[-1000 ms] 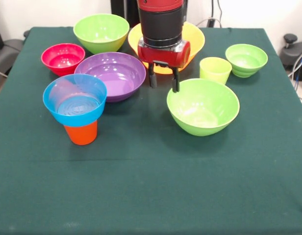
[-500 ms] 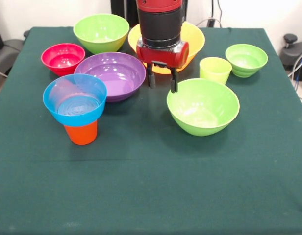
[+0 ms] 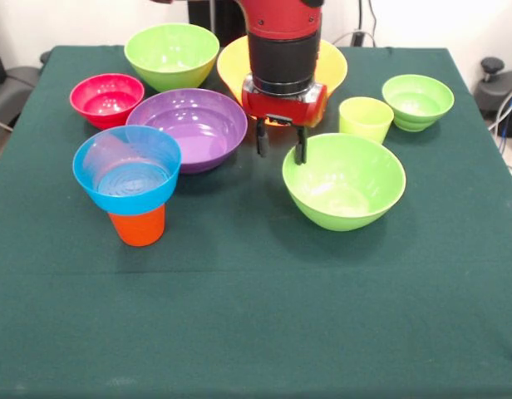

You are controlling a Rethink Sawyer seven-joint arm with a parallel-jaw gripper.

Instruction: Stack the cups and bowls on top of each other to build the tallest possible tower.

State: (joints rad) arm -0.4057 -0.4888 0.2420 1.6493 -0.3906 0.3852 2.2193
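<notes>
The tower [image 3: 130, 187] stands at the left front: a blue bowl [image 3: 127, 169] sitting on an upright orange cup [image 3: 138, 226]. My gripper [image 3: 280, 150] hangs open and empty, just left of the near lime green bowl [image 3: 344, 181] and right of the purple bowl [image 3: 189, 128]. Behind the arm lies the yellow bowl [image 3: 332, 63], partly hidden. A magenta bowl [image 3: 106, 99] and a big lime green bowl [image 3: 171, 55] sit at the back left. A lime green cup [image 3: 365, 119] and a small lime green bowl [image 3: 417, 101] stand at the right.
All stands on a dark green tablecloth [image 3: 256, 316]. Cables and dark equipment [image 3: 499, 87] lie past the table's right edge.
The gripper has shifted slightly to the right and a little lower, closer to the near lime green bowl's rim. Bowls and cups have not moved.
</notes>
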